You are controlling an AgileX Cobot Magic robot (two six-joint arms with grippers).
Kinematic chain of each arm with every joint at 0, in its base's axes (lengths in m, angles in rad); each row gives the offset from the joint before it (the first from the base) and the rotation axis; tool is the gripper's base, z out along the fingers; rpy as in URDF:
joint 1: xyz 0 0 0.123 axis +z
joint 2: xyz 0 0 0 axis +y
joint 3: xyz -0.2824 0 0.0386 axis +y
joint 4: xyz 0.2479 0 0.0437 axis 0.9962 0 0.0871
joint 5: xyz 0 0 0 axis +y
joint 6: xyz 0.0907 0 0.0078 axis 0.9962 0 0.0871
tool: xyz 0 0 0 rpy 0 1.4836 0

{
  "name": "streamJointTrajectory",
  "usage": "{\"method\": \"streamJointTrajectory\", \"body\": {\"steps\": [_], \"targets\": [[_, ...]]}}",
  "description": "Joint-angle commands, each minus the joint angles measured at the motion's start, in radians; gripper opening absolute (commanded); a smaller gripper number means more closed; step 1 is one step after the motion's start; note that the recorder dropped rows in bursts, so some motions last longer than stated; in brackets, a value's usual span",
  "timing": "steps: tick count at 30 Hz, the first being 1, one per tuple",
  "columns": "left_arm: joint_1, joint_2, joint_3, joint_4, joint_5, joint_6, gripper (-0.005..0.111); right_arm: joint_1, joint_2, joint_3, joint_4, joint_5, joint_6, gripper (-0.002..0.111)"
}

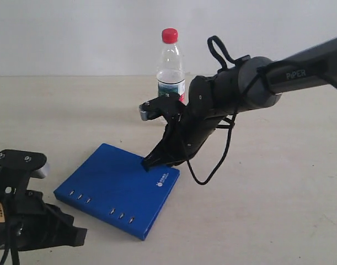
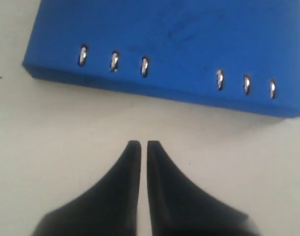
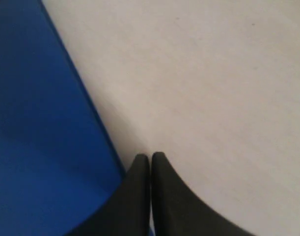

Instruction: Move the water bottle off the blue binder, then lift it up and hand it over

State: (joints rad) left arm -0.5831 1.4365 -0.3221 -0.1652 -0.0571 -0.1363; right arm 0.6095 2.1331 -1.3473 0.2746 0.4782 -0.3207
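The right gripper (image 1: 149,163) (image 3: 150,156) has its black jaws pressed together, gripping nothing. The tips sit at the far edge of the flat rectangular bright blue binder (image 1: 118,187) (image 3: 37,147), near the corner bearing the small white logo (image 1: 161,181). Whether they touch the cover cannot be told.

The left gripper (image 1: 77,236) (image 2: 140,143) has its jaws closed and empty too. Its tips point at the binder (image 2: 189,44) spine edge and stand just short of it, with bare surface between.

The binder lies flat and closed on the pale beige bench (image 1: 278,210), turned at an angle to the bench edges. Six small slots (image 2: 114,61) run along the spine edge in two groups of three. The cover carries nothing except where the right jaws meet its edge. Open bench surrounds all four sides, with the widest clear area on the right of the exterior view and beyond the far edge.

The small clear plastic water bottle (image 1: 171,66) stands upright beyond the binder's far edge, off the cover and apart from it. It has a red screw cap (image 1: 169,35) and a label (image 1: 171,88) around its lower body. The right arm (image 1: 256,83) covers its base. The fill level cannot be read. A plain white wall (image 1: 74,33) stands behind.
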Motion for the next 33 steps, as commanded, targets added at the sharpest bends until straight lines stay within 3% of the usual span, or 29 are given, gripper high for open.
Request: {"method": "streamJointTrajectory", "body": {"steps": [1,6,13,16,22,30,33], "targets": [[-0.006,0.029,-0.028,0.004,0.013,0.025,0.004,0.056,0.018,0.009,0.008,0.171,0.002,0.000],[0.070,0.028,-0.028,0.004,0.057,0.074,0.004,0.119,0.016,0.009,0.039,0.283,-0.032,0.000],[0.318,0.024,0.014,0.004,0.022,0.089,0.004,0.185,0.005,0.009,0.211,0.341,-0.218,0.000],[0.377,0.024,0.020,0.004,0.028,0.071,0.004,0.187,-0.005,0.009,0.231,0.318,-0.240,0.000],[0.387,0.024,0.020,0.004,0.029,0.089,0.004,0.187,-0.051,0.009,0.218,0.256,-0.238,0.000],[0.393,-0.063,0.102,-0.014,-0.081,0.111,0.004,0.187,-0.087,0.009,0.205,0.158,-0.210,0.000],[0.393,-0.063,0.158,-0.057,-0.178,0.111,0.004,0.187,-0.087,0.009,0.205,0.149,-0.208,0.000]]}}
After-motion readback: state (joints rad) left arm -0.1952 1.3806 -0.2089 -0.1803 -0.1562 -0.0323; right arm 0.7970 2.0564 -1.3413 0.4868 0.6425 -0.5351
